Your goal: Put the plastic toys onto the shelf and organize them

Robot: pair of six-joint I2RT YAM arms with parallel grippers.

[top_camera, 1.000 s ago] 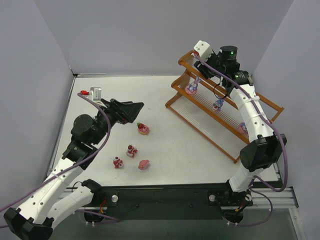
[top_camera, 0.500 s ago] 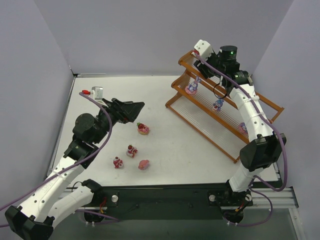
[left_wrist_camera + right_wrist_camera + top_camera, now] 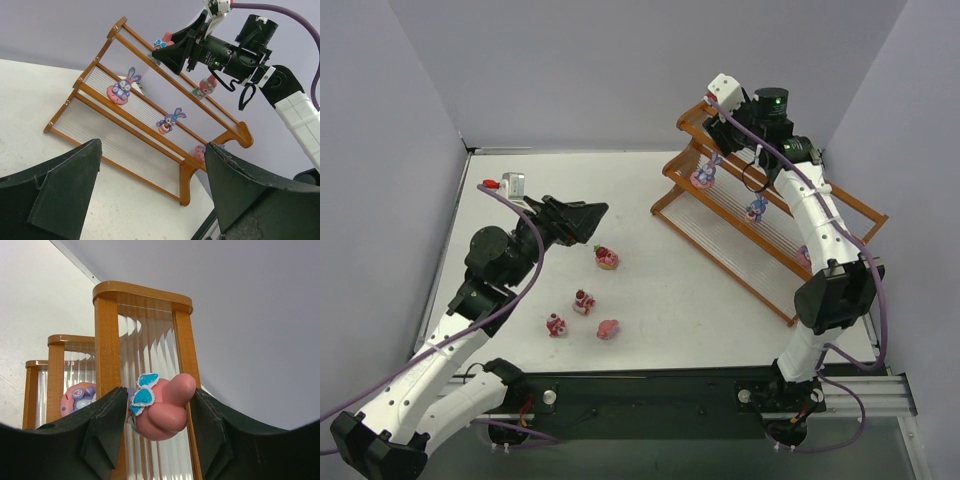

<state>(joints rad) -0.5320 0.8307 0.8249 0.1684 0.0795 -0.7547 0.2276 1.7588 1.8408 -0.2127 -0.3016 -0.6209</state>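
The shelf (image 3: 775, 235) stands at the back right and also shows in the left wrist view (image 3: 140, 107). My right gripper (image 3: 718, 128) is at the far-left end of the top tier, opening around a pink toy with a blue bow (image 3: 162, 407), which the left wrist view shows too (image 3: 162, 42). Bunny toys (image 3: 206, 86) sit on the shelf (image 3: 120, 90), (image 3: 169, 120),, and one is half hidden on the middle tier (image 3: 200, 150). Several pink and red toys lie on the table (image 3: 607, 258), (image 3: 584, 300), (image 3: 556, 325), (image 3: 608, 328). My left gripper (image 3: 588, 222) is open and empty above the table.
Grey walls close in the white table (image 3: 650, 290) at the back and on both sides. The shelf's wooden end posts (image 3: 107, 345) stand right behind the pink toy. The black base rail (image 3: 650, 400) runs along the near edge.
My right gripper has shifted slightly and opened wider around the pink toy. The left arm has barely moved.
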